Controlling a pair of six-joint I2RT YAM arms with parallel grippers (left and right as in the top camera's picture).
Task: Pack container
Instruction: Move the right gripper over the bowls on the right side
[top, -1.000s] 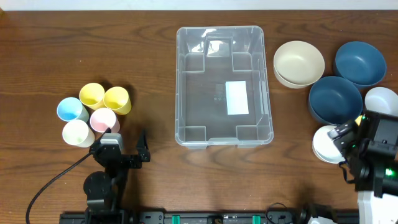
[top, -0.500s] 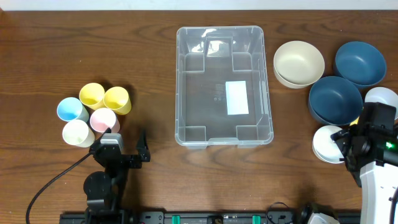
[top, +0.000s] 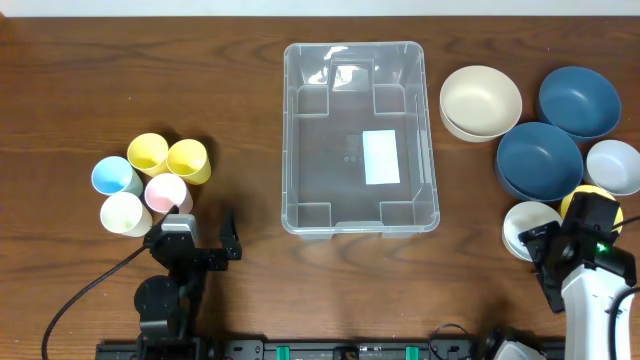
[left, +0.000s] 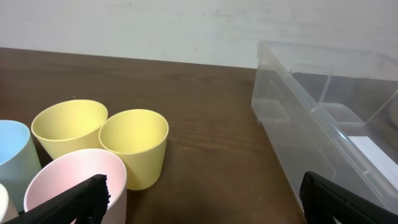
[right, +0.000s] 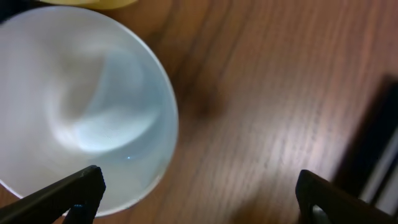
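The clear plastic container (top: 360, 135) stands empty at the table's middle, a white label on its base; its near wall shows in the left wrist view (left: 323, 118). My left gripper (top: 197, 238) is open and empty, just in front of a cluster of cups (top: 150, 180); in its wrist view (left: 202, 196) a pink cup (left: 74, 180) is by the left finger. My right gripper (top: 560, 248) is open and empty at the front right, beside a small white bowl (top: 528, 228). In the right wrist view (right: 199, 193) that bowl (right: 81, 106) lies by the left finger.
Two yellow cups (left: 134, 143), a blue, a pink and a cream cup stand left. On the right are a cream bowl (top: 480, 100), two dark blue bowls (top: 540, 160), a pale grey bowl (top: 613, 165) and a yellow object (top: 590, 195) partly under my right wrist.
My right arm has drawn back toward the table's front edge, uncovering the pale grey bowl. The left arm has not moved.
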